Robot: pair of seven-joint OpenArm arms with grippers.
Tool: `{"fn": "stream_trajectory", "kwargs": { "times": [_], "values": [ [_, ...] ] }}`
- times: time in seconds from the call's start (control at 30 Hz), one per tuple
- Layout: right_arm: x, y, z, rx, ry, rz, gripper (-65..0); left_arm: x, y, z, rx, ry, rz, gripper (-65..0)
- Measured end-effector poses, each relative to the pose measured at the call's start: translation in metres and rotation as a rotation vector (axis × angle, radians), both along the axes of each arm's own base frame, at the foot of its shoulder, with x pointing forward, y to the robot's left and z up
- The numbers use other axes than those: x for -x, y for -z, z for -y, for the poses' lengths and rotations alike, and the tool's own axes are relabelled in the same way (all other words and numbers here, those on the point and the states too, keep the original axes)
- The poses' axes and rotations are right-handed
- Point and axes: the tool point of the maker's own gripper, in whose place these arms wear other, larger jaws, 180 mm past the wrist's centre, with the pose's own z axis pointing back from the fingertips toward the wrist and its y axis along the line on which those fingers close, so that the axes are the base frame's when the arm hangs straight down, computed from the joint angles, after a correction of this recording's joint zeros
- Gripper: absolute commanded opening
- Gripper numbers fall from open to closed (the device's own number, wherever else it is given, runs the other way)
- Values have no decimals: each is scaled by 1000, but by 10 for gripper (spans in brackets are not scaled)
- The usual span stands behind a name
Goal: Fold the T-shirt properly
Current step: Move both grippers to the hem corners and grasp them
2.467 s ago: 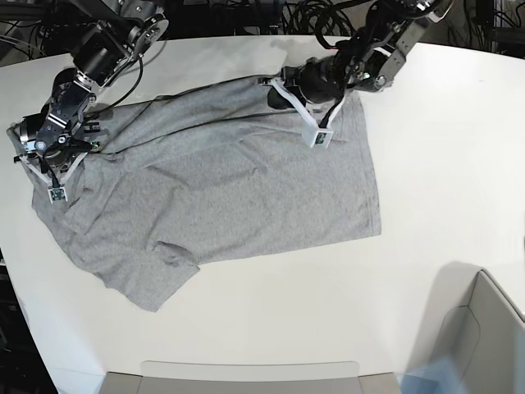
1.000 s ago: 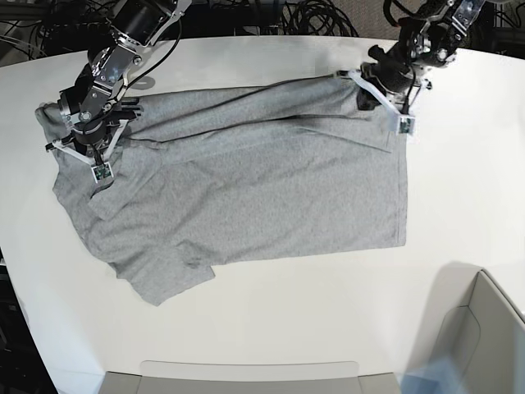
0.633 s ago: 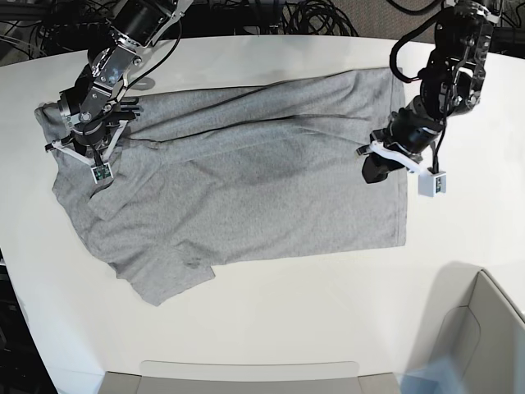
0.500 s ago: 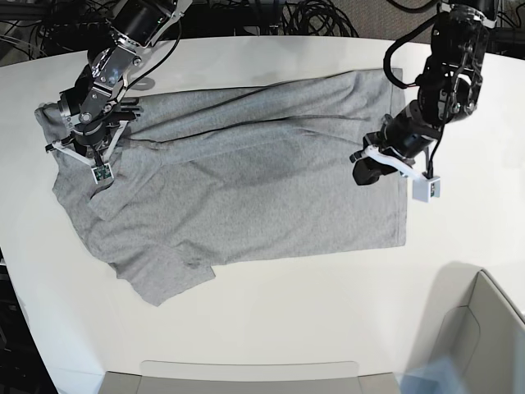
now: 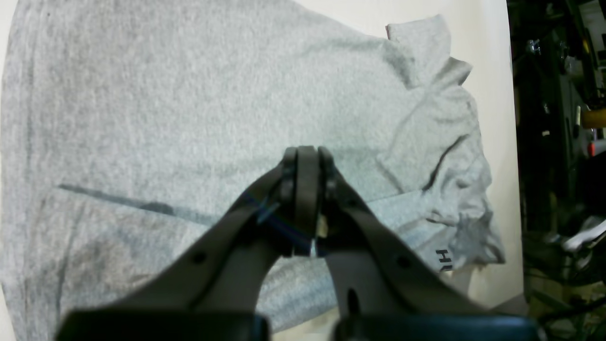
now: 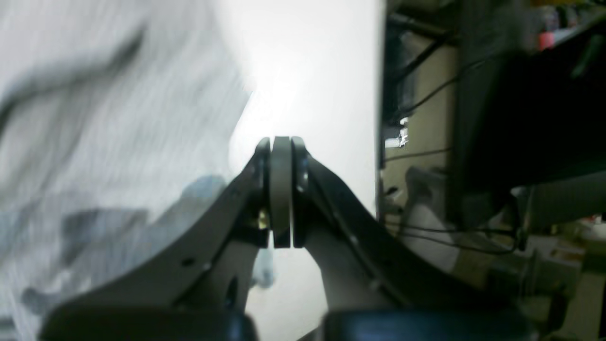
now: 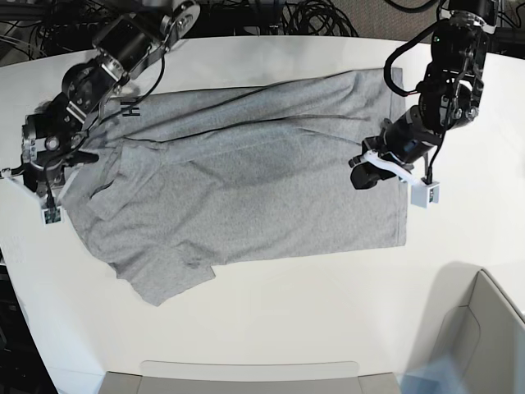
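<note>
The T-shirt (image 7: 246, 189) lies spread on the bench (image 7: 287, 328), ready for folding, with both pincers, left (image 7: 373, 171) and right (image 7: 45, 176), clamped shut, empty, over its ends.

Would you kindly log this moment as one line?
T-shirt: spread out but creased, unfolded | left gripper: shut, empty, above shirt | right gripper: shut, empty, at sleeve edge

Robotics lab: white worktable (image 7: 271, 328), tangled black cables (image 7: 312, 16) behind, cluttered equipment racks (image 5: 558, 118).
</note>
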Motion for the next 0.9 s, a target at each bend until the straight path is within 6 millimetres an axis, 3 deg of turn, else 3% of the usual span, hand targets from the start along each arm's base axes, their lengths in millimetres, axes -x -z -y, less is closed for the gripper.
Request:
{"fn": "stream_trajectory", "kwargs": {
  "times": [0.1, 0.2, 0.3, 0.43, 0.53, 0.7, 0.77, 0.9],
  "values": [
    [-57, -17, -16, -49, -66, 61, -650, 0, 0, 0, 0, 0, 1, -440],
    [-109, 9, -76, -122, -266, -10, -650, 0, 0, 0, 1, 0, 2, -440],
    [-127, 47, -133, -232, -435, -57, -650, 0, 1, -1, -3, -1, 0, -440],
    [-133, 86, -161, -343, -556, -79, -650, 1, 1, 1, 3, 0, -2, -440],
    [-123, 114, -160, -432, -553, -114, -650, 1, 1, 1, 3, -1, -3, -440],
    [-120, 127, -98, -453, -393, -77, -650, 1, 1, 1, 6, -2, -4, -440],
    [-114, 130, -84, -448, -373, -85, -650, 1, 1, 1, 4, -2, -6, -440],
    [-87, 137, -83, -441, -431, -168, -650, 0, 1, 1, 3, -1, -2, -440]
  ]
}}
